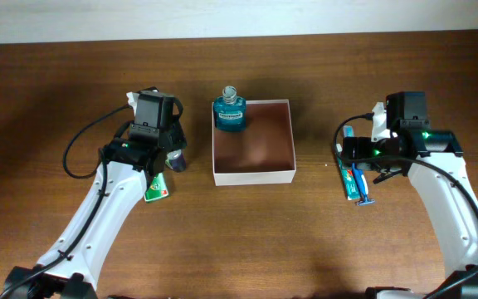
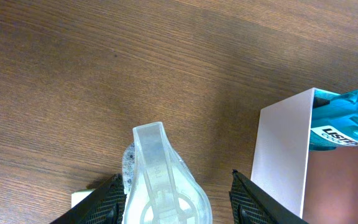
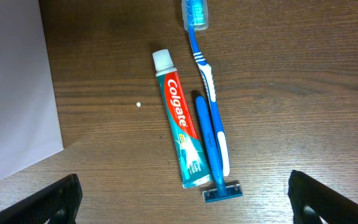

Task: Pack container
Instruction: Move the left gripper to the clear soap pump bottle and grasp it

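White left arm (image 1: 98,209) and right arm (image 1: 451,208) carry black joints and cables.

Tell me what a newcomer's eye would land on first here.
The white-walled container in the middle draws the eye, with a blue mouthwash bottle in its far-left corner. To its right, a Colgate toothpaste tube, a blue toothbrush and a blue razor lie side by side on the wooden table.

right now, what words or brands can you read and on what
"Colgate": on the toothpaste tube.
"LISTE", rest cut off: on the blue bottle.
Small print on the tube and on the green packet: too small to read.
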